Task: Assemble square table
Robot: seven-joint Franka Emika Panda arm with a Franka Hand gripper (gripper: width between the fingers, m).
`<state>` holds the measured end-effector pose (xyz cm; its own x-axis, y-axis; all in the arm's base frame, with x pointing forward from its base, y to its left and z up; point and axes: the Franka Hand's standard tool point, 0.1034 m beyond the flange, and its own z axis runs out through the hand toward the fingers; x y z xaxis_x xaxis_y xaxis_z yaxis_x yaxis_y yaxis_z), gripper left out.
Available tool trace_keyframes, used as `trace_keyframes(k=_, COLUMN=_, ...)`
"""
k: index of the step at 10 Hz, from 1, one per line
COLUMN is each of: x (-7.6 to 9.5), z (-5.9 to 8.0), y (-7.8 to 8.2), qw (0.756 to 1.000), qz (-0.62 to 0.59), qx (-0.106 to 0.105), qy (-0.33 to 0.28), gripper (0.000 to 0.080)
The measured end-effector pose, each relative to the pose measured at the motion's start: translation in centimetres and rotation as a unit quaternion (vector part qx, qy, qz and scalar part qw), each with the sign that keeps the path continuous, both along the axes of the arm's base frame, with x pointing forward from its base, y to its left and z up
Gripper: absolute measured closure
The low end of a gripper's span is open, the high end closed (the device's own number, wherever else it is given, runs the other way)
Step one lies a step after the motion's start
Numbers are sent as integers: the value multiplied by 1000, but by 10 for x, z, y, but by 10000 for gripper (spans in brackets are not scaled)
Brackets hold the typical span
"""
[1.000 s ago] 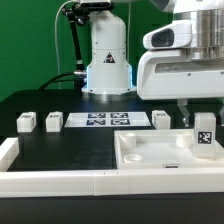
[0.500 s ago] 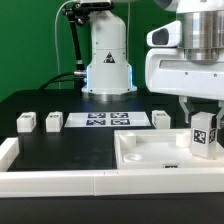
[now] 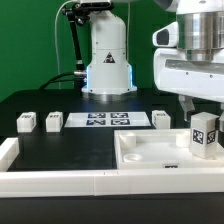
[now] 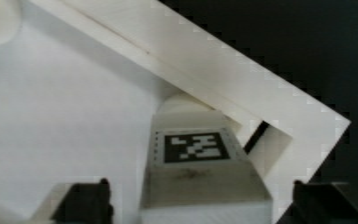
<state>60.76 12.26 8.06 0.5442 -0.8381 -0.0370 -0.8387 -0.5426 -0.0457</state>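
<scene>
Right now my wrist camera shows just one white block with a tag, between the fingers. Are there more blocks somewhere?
Observer: Yes, three more legs sit on the black table, two toward the exterior view's left and one toward its right.
Operator: Is anything in between them?
Observer: The marker board lies flat there.
Operator: Is my block standing up?
Observer: Yes, that leg stands upright in the corner of the tabletop at the exterior view's right.
</scene>
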Motion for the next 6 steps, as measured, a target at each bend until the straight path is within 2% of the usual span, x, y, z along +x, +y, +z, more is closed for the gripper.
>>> trace_keyframes(k=1, x=-1, z=0, y=1, qw=999, qz=44, qx=-1, qy=0, gripper=182)
trace_keyframes(k=4, x=-3, z=3, y=10, qw=985, qz=172, qx=0, qy=5, gripper=151)
trace_keyframes(k=6, x=-2, z=3, y=6, qw=961, qz=276, qx=1, qy=-1, gripper=151)
